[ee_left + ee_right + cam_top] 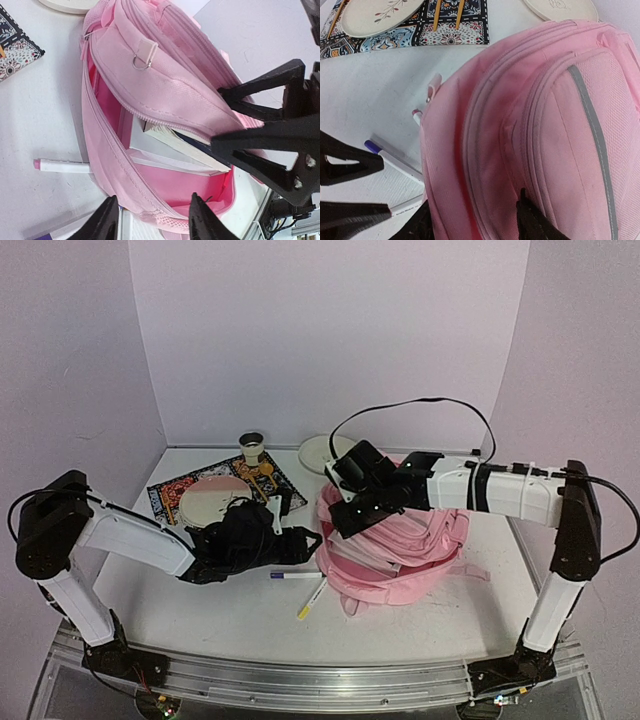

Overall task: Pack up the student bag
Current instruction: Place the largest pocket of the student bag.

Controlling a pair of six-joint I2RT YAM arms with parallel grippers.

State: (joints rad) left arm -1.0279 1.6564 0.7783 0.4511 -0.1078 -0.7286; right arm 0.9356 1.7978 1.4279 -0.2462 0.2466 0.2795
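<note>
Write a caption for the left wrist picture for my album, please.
Pink bag lying open on the table, books tucked inside, a pen beside it.

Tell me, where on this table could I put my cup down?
The near strip of table, between the pens and the metal rail, is bare. The back left is crowded: patterned mat, plate, cup. The right arm hangs over the student bag right of the middle.

White desk (200, 610) with metal rail (320, 685) at near edge, closed in by plain lilac walls (330, 330); soft, even light.
</note>
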